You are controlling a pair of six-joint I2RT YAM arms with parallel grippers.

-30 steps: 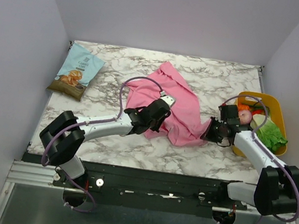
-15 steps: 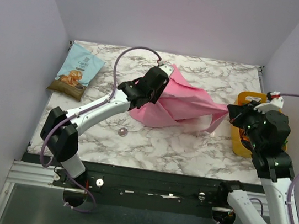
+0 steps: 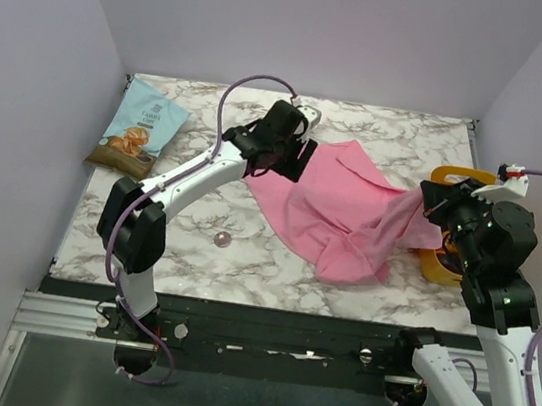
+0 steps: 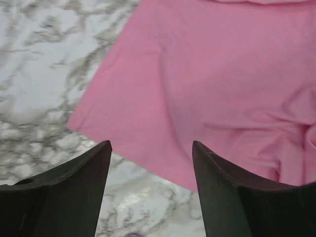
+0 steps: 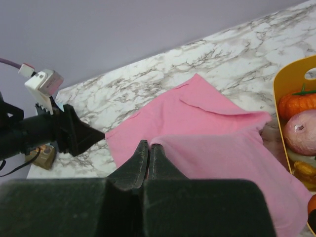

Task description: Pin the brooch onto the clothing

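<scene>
The clothing (image 3: 340, 213), a pink T-shirt, lies spread over the middle of the marble table, and its right edge rises to my right gripper (image 3: 431, 198). That gripper is shut on a fold of the clothing (image 5: 207, 148), with the cloth pinched at the right gripper's (image 5: 149, 147) tips. My left gripper (image 3: 292, 164) hangs open over the shirt's far left corner with nothing between its fingers (image 4: 74, 187). In the left wrist view the pink fabric (image 4: 207, 74) lies below the left gripper (image 4: 150, 145). The brooch (image 3: 222, 240), a tiny silvery disc, lies alone on the bare marble left of the shirt.
A blue snack bag (image 3: 140, 131) lies at the far left of the table. A yellow basket (image 3: 454, 174) with vegetables stands at the right edge, partly behind my right arm; its rim (image 5: 291, 79) and an orange item (image 5: 296, 103) show in the right wrist view.
My left gripper has opened and let go of the shirt, which has dropped and spread over the table. The right gripper stays shut on the shirt. The brooch now lies uncovered.
</scene>
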